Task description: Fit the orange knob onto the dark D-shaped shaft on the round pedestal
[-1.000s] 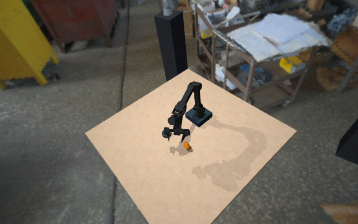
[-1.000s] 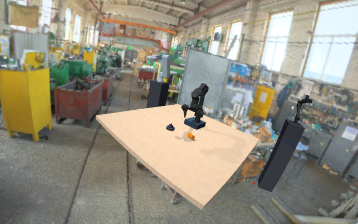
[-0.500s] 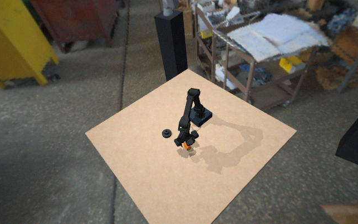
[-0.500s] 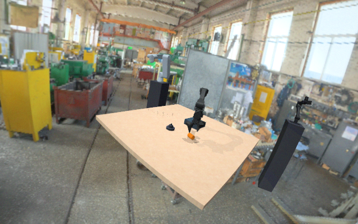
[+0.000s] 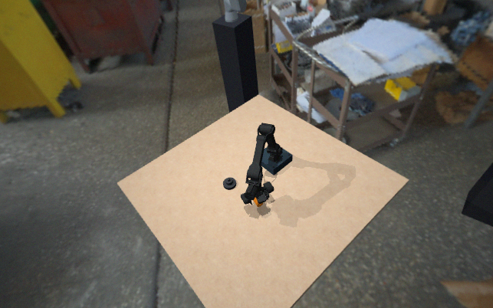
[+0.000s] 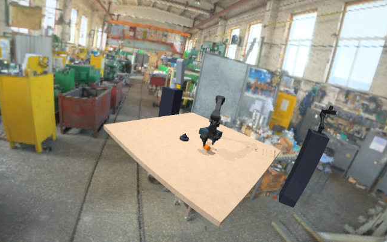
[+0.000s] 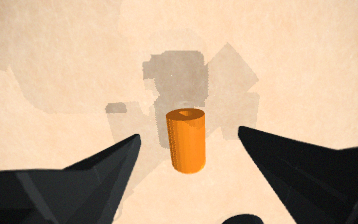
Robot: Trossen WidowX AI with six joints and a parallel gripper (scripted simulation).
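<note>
The orange knob [image 5: 258, 203] [image 6: 207, 147] [image 7: 188, 147] lies on its side on the table. The end with its hole points toward the top of the wrist view; the hole's flat side cannot be made out. My gripper [image 5: 254, 200] [image 6: 209, 145] [image 7: 189, 134] is open and empty, pointing down above the knob, with one finger to each side of it in the wrist view. The round dark pedestal [image 5: 225, 186] [image 6: 184, 138] stands on the table apart from the knob, with the shaft [image 5: 229, 179] [image 6: 185, 135] upright and bare. A dark rounded edge shows at the bottom of the wrist view.
The arm's dark base [image 5: 275, 166] stands on the wooden table top [image 5: 202, 222] [image 6: 171, 162], behind the knob. The arm's shadow falls across the table around and to the right of the knob. Dark pillars [image 5: 237, 61] [image 6: 303, 168] stand beyond the table edges.
</note>
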